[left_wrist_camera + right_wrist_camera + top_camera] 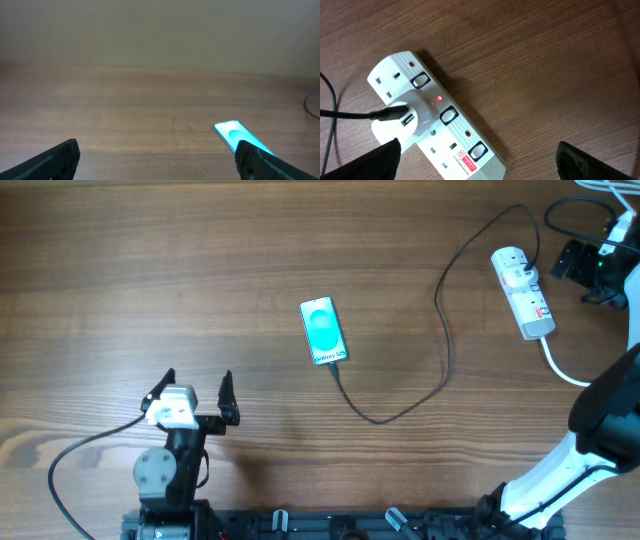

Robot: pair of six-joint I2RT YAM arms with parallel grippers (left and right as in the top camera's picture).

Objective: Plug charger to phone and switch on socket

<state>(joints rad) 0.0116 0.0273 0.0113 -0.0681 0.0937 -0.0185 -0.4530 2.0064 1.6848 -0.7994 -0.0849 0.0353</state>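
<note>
The phone (322, 332) lies flat mid-table, its teal screen lit; in the left wrist view the phone (235, 134) is partly behind my right-hand finger. The charger (445, 330), a thin black cable, runs from the phone's near edge in a loop to a white adapter (410, 122) plugged into the socket (522, 292). On the socket (470, 140), one red light (439, 98) glows beside the adapter. My left gripper (197, 388) stands open, raised and short of the phone, holding nothing. My right gripper (480, 167) hovers open above the socket's end.
The socket's thick white cord (560, 370) curves off toward the right edge. My right arm (600, 420) rises from the front right. Robot cables (80, 455) trail at the front left, and dark wires (575, 215) lie at the back right.
</note>
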